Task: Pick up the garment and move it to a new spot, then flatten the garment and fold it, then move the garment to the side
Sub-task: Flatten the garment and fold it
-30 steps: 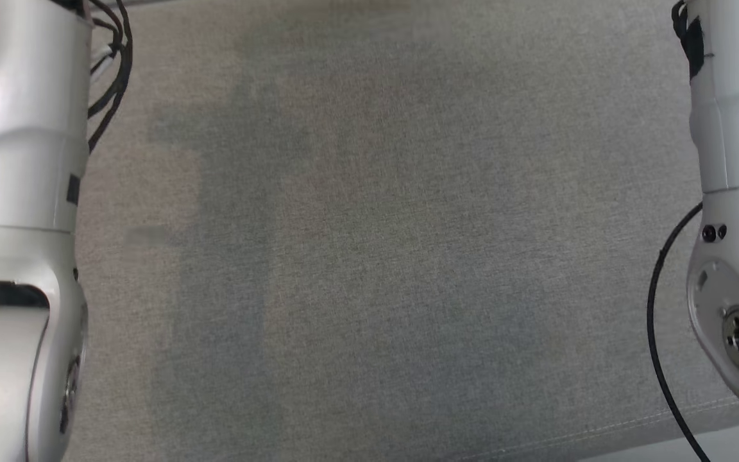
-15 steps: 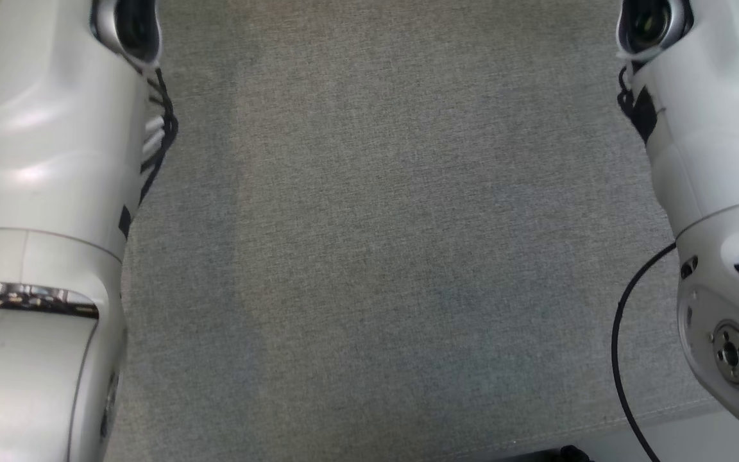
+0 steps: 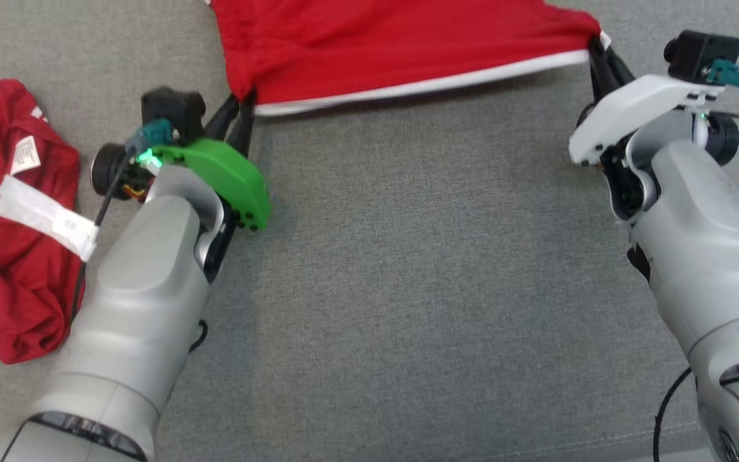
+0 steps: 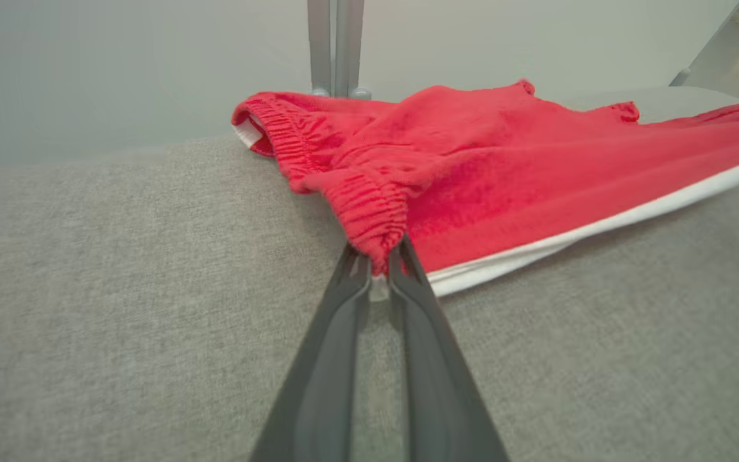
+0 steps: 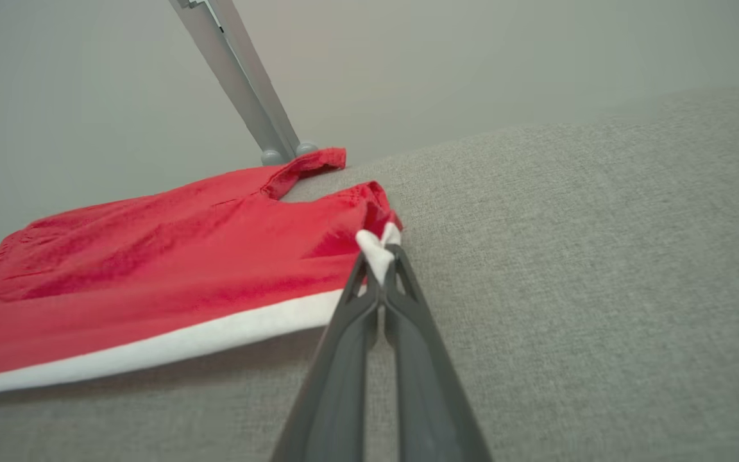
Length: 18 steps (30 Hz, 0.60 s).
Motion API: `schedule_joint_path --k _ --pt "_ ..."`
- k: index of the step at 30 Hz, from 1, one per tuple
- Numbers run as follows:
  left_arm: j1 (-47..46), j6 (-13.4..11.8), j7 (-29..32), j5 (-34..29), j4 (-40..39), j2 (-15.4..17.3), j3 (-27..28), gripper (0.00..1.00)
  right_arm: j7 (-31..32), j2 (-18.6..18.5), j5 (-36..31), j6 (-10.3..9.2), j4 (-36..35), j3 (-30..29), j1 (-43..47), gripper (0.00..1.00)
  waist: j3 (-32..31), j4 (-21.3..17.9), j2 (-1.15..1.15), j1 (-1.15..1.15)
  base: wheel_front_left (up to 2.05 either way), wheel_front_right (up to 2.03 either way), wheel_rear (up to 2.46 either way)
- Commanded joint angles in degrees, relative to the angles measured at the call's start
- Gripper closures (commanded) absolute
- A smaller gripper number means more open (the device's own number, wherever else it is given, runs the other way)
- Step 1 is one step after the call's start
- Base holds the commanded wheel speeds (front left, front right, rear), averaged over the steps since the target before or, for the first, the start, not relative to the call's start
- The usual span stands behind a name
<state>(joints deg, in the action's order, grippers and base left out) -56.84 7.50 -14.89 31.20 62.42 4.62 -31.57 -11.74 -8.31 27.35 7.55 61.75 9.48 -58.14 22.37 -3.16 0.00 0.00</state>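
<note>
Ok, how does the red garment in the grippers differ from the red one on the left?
The held garment is stretched wide, pinched at its corners by the left gripper and right gripper; the loose garment lies crumpled in a heap, untouched. The held garment shows a white band along its near edge; the loose garment shows a white label and strip. Both are red, on the grey surface.
</note>
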Motion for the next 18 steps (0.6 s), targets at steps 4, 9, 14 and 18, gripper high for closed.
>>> schedule_joint_path --k 4,9,14,18 --pt "6.40 -0.14 -0.29 0.26 -2.96 2.86 -5.04 1.00 3.46 -3.59 3.43 -0.13 -1.74 5.35 5.56 1.00 -7.54 1.12 0.00 0.00 0.00 0.00 0.00" --pt "12.14 -0.13 -0.29 1.18 -6.63 4.91 -8.14 1.00 7.66 -7.47 6.96 -0.14 -4.16 11.75 11.00 1.00 -12.14 0.91 0.00 0.00 0.00 0.00 0.00" --pt "17.64 -0.14 -0.30 0.42 -10.51 6.87 -10.00 1.00 12.01 -10.93 10.50 -0.16 -7.39 17.91 16.01 1.00 -16.53 0.66 0.00 0.00 0.00 0.00 0.00" --pt "22.41 -0.14 -0.30 0.06 -13.60 8.01 -11.51 1.00 16.36 -13.72 15.23 -0.16 -11.55 21.86 20.21 1.00 -19.69 0.57 0.00 0.00 0.00 0.00 0.00"
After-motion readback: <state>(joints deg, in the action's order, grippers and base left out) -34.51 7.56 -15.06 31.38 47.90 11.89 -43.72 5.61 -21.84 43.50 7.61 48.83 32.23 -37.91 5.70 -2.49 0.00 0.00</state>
